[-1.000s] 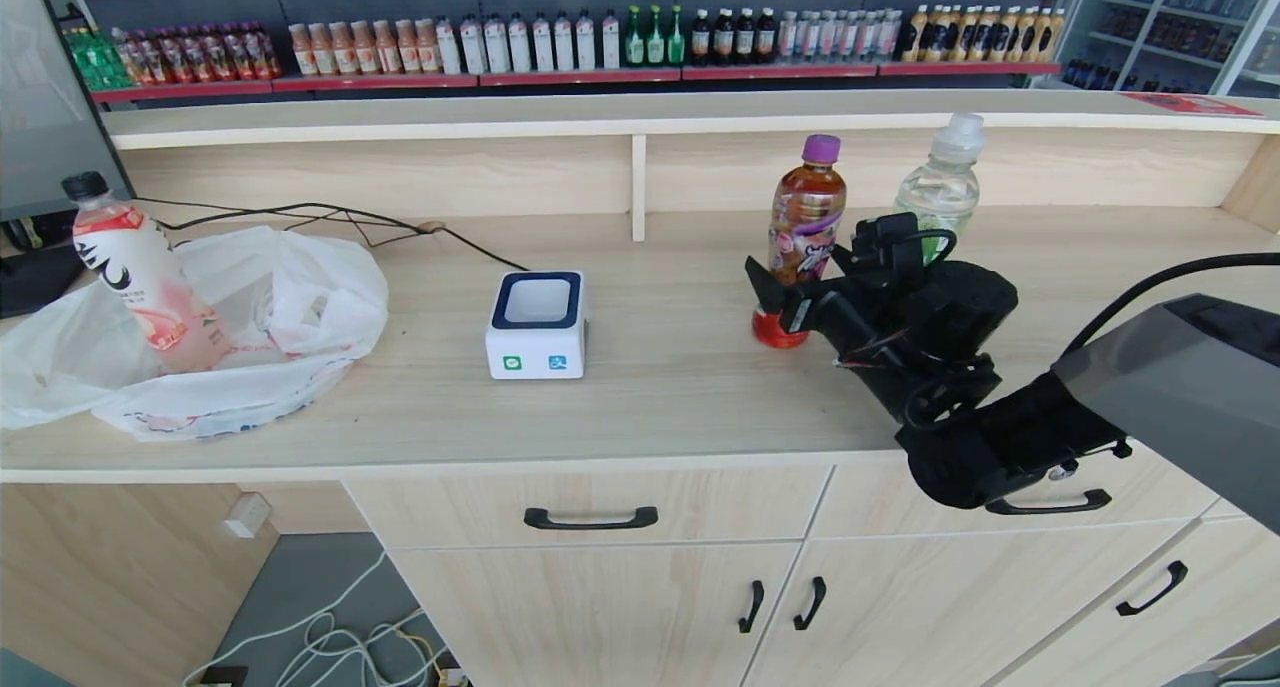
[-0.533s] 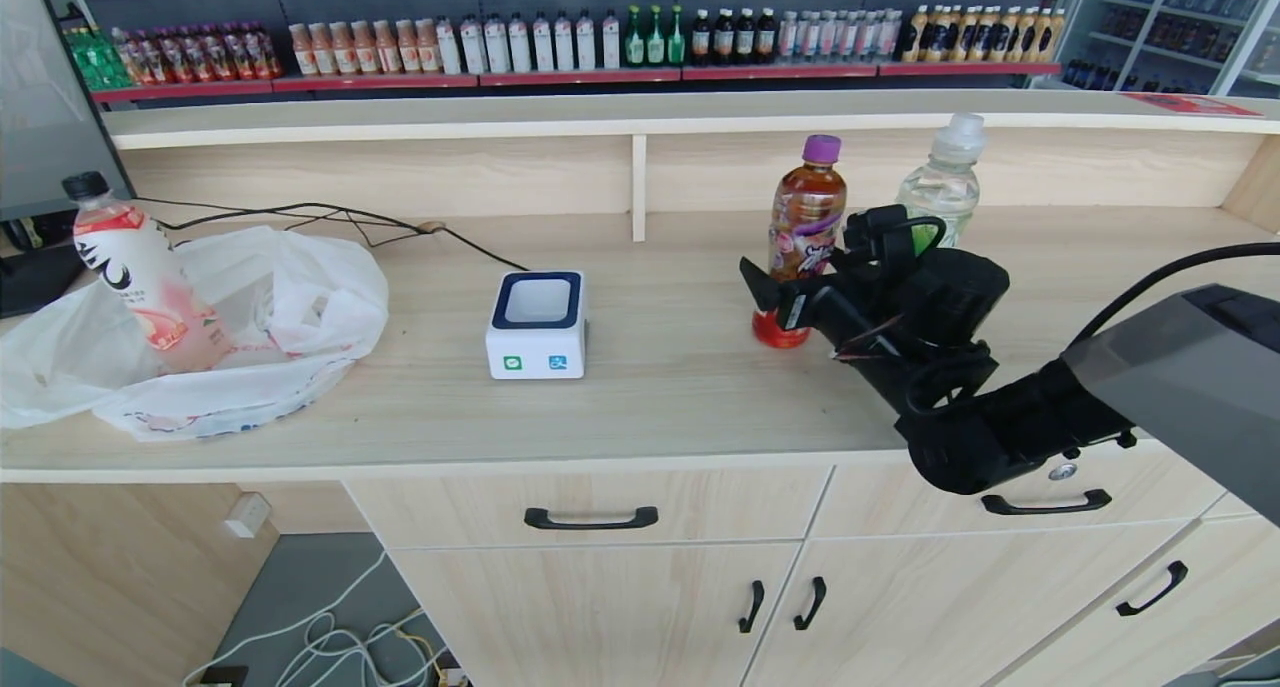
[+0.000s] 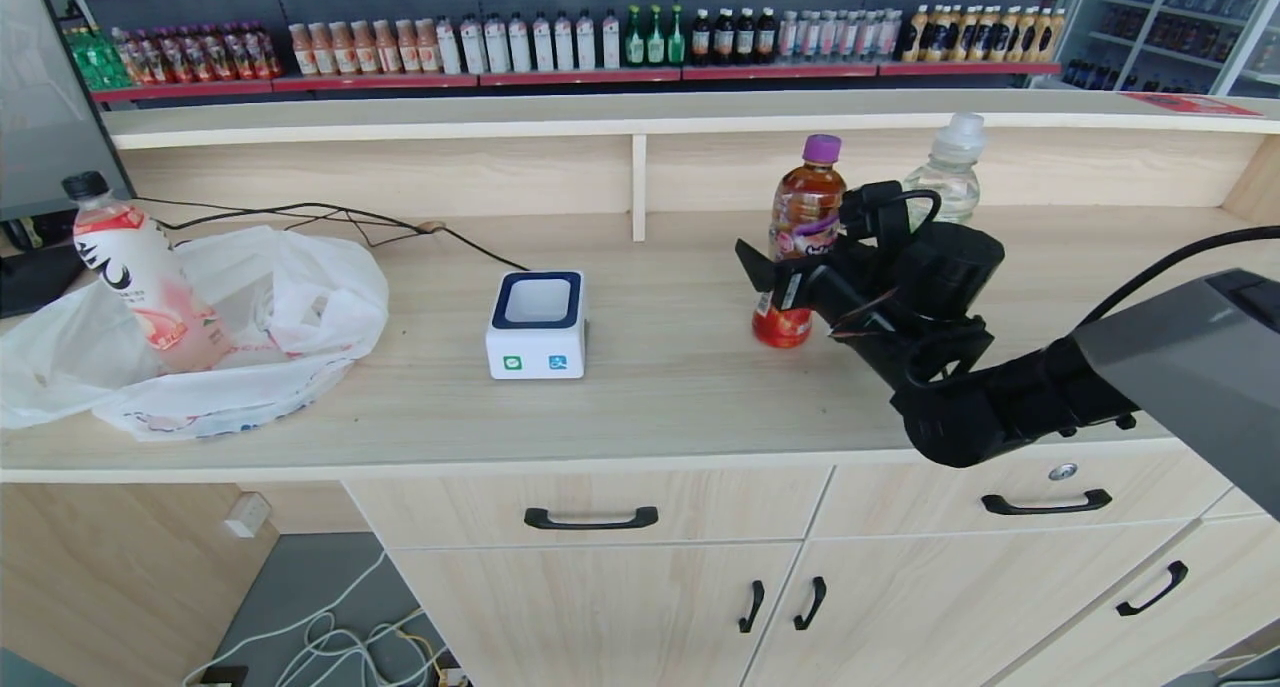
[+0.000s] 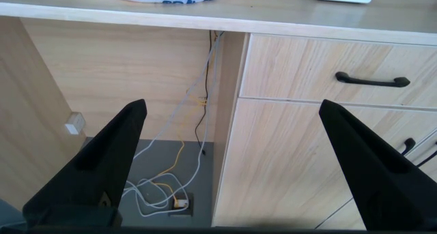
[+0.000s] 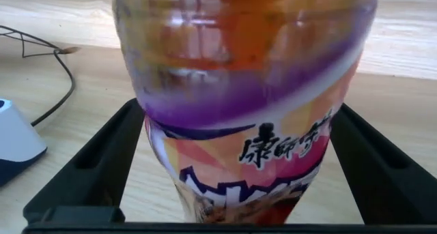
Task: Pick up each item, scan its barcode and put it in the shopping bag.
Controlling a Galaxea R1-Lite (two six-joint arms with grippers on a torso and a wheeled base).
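Note:
A brown tea bottle (image 3: 805, 217) with a purple cap stands upright on the counter (image 3: 660, 387), right of centre. My right gripper (image 3: 790, 267) is open around its lower half, one finger on each side. In the right wrist view the tea bottle (image 5: 252, 91) sits between the two black fingers (image 5: 89, 172). A clear water bottle (image 3: 945, 182) stands behind the arm, partly hidden. The white scanner (image 3: 537, 324) sits mid-counter. At the left lies the white shopping bag (image 3: 280, 307) with a pink drink bottle (image 3: 140, 272) leaning in it. My left gripper (image 4: 232, 172) is held open in front of the counter, just above the height of its top.
Black cables (image 3: 330, 217) run across the counter behind the scanner and the bag. A raised wooden ledge (image 3: 640, 127) backs the counter, with a thin divider (image 3: 637, 187). Drawers and cabinet doors (image 4: 328, 125) are below. Bare counter lies between the scanner and the tea bottle.
My right gripper has moved forward and a little left, closing in around the tea bottle and covering more of the water bottle. The bottles, scanner and bag have stayed put.

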